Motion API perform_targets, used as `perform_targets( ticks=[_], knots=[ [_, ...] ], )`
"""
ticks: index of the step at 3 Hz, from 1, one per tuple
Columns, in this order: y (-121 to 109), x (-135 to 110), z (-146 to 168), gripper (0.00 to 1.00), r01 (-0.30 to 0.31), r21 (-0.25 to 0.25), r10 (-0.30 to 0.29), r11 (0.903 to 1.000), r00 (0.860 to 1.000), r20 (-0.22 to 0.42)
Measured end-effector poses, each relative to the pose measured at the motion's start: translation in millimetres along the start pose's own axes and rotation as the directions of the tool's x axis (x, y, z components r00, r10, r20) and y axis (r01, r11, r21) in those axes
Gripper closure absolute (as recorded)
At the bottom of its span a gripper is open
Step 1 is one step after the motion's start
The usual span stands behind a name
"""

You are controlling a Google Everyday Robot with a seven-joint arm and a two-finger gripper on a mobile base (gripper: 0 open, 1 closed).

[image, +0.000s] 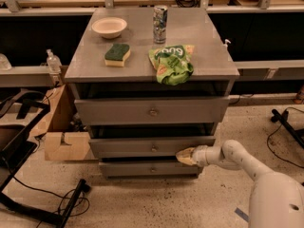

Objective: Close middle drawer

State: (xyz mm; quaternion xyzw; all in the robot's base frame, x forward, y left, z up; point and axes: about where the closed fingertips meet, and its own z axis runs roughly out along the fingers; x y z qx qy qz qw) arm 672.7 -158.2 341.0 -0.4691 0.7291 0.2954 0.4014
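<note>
The middle drawer [123, 146] is the low grey front with a small round knob [154, 148], between the taller top drawer [118, 110] and the narrow bottom drawer [128, 168]. It stands slightly out, with a thin dark gap above its front. My gripper [183, 156] reaches in from the right on the white arm [237, 158]. Its pale fingertips are together and press against the right lower part of the middle drawer's front, right of the knob. It holds nothing.
On the grey cabinet top [204, 42] are a white bowl [109, 26], a can [160, 18], a green-yellow sponge [117, 54] and a green chip bag [172, 63]. A cardboard box [61, 144] and a black stand [19, 151] are at the left. Cables lie on the floor.
</note>
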Motion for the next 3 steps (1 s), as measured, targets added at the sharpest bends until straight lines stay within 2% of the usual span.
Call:
perform_targets(
  ticks=[3],
  knots=[
    [-9.0,-7.1,9.6,1.00,0.013,0.003,-0.013,0.9999,1.000,-0.018]
  ],
)
